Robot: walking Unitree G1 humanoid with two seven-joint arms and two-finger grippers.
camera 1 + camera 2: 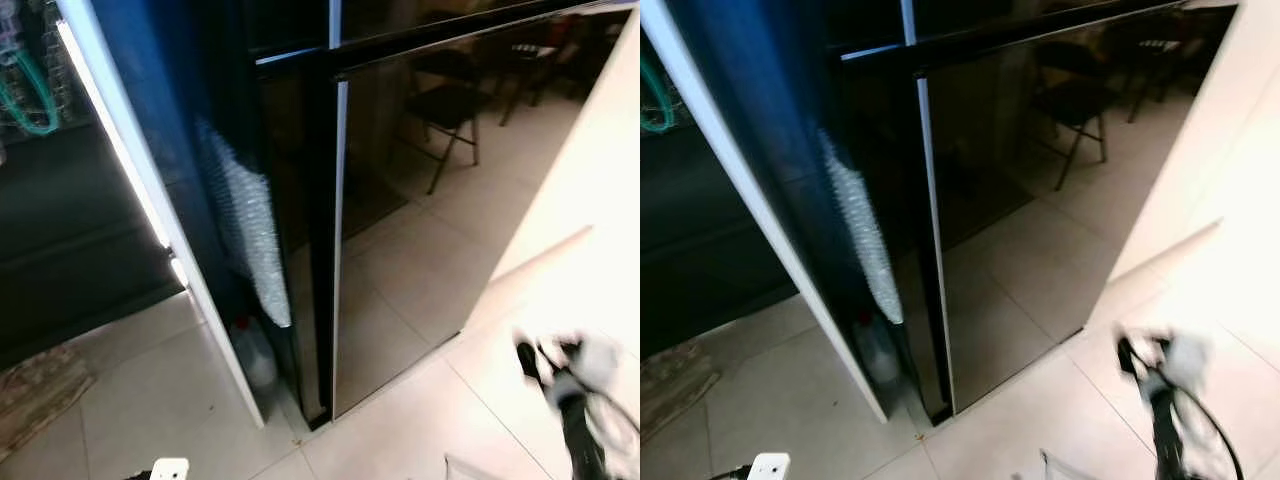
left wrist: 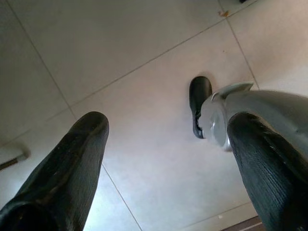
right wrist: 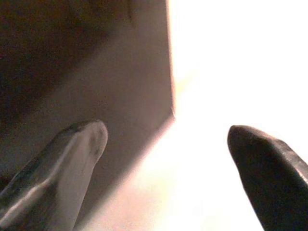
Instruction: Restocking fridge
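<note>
The fridge [image 1: 430, 200] stands before me with glossy black doors that mirror a chair and the tiled floor. Its doors are shut, and a separate panel to its left shows a white edge with a lit strip. A pale plastic jug [image 1: 255, 355] sits low in the gap beside that panel. My right gripper [image 1: 560, 370] is blurred at the lower right, near the fridge's right corner; in the right wrist view it [image 3: 166, 134] is open and holds nothing, facing the dark fridge side and a bright wall. My left gripper [image 2: 168, 144] hangs open over the floor tiles, holding nothing.
Pale floor tiles [image 1: 420, 420] lie in front of the fridge. A brownish mat [image 1: 40, 385] lies at the lower left. A green hose [image 1: 30, 100] hangs at the upper left. A bright wall [image 1: 600, 200] bounds the right side.
</note>
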